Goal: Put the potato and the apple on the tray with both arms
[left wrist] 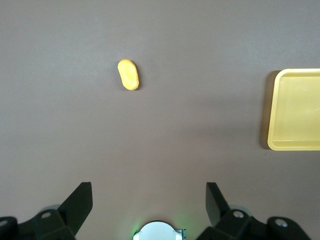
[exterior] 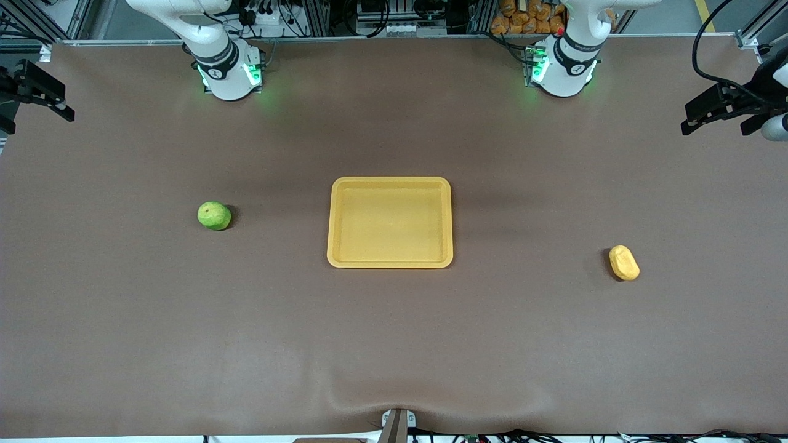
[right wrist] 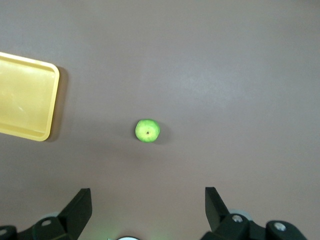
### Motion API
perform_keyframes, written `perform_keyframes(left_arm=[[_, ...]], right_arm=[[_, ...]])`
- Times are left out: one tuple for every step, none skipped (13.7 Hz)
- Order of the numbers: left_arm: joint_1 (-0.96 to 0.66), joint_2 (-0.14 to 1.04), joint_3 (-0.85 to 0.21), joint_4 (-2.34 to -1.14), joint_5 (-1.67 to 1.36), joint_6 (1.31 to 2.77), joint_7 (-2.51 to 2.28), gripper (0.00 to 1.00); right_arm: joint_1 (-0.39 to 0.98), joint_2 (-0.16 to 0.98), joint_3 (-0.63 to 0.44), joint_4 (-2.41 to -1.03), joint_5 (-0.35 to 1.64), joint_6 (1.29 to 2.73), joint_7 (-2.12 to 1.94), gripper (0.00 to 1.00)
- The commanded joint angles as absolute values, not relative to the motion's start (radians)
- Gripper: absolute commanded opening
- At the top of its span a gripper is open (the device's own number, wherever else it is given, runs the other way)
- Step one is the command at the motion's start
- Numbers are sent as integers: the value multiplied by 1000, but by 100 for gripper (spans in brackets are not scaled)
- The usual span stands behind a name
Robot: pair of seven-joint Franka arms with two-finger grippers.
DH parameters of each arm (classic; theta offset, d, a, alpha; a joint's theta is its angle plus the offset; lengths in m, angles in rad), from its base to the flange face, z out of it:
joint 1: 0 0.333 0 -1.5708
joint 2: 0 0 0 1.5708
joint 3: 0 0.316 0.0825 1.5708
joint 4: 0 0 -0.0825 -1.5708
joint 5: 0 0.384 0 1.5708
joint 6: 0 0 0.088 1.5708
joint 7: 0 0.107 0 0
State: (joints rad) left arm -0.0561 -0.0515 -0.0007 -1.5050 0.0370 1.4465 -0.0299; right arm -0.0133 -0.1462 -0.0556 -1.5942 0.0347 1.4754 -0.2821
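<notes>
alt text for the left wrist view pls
The left gripper, open and holding nothing, hangs high over bare brown table. The yellow potato lies alone on the table, apart from the gripper. One end of the empty yellow tray shows at the picture's edge.

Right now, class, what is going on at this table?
Nothing is being handled yet. The tray sits mid-table with nothing in it. The apple lies toward the right arm's end, the potato toward the left arm's end, both on the table. The left gripper is open high over the potato's end; the right gripper is open above the apple's.
</notes>
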Motion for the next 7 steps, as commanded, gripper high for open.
perform_keyframes(left_arm=[[-58,-57,-3,-1497,40,1437,-34,100],[-58,-55,-2,-1496,40,1437,-34,100],[-58,-55,0,-1496,41,1437,-34,100],[-58,-54,3,-1494,46,1437,-37,100],[-57,-54,5,-1494,60,1437,-34,100],[-57,-54,8,-1491,63,1437,-32,100],[-55,-51,9,-1477,61,1436,-31,100]], right_arm=[[1,-114,-69,-1551,38,1477,-288,100],[2,-100,-69,-1531,35,1476,-288,100],[0,-94,-69,-1528,37,1474,-288,100],[2,-94,-69,-1528,35,1473,-288,100],[2,-92,-69,-1529,37,1473,-287,100],[-2,-92,-69,-1529,41,1468,-287,100],[-3,-87,-69,-1528,46,1457,-287,100]])
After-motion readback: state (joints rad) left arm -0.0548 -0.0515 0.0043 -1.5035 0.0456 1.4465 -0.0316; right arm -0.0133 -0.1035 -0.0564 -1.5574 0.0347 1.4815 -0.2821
